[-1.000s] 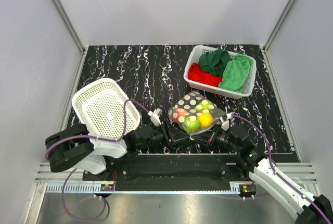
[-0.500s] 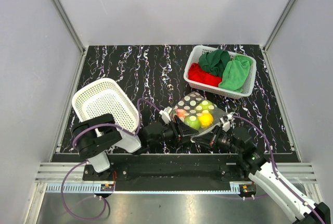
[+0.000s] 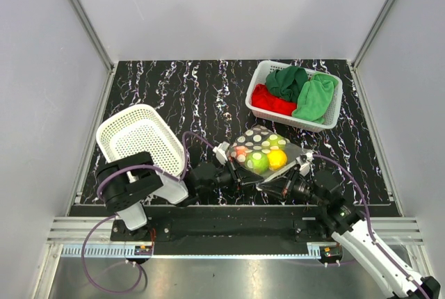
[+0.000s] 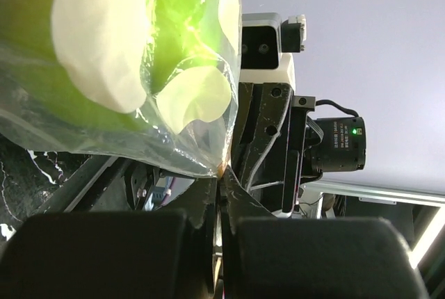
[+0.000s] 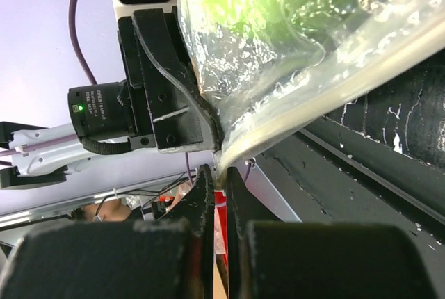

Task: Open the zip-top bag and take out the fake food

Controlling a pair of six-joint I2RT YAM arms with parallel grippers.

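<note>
Bag (image 3: pixel 263 147), dotted, containing fruit (image 3: pixel 259 163): held up near the bench's (image 3: pixel 174 97) near edge, right of centre, between both pincers. Left pincer (image 4: pixel 219 184) closed on one bag edge. Right pincer (image 5: pixel 217 177) closed on the zip strip (image 5: pixel 334 101).

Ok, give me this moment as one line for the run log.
left jaws: shut on zip-top bag, left side | right jaws: shut on bag, right side | fake food: inside bag
</note>
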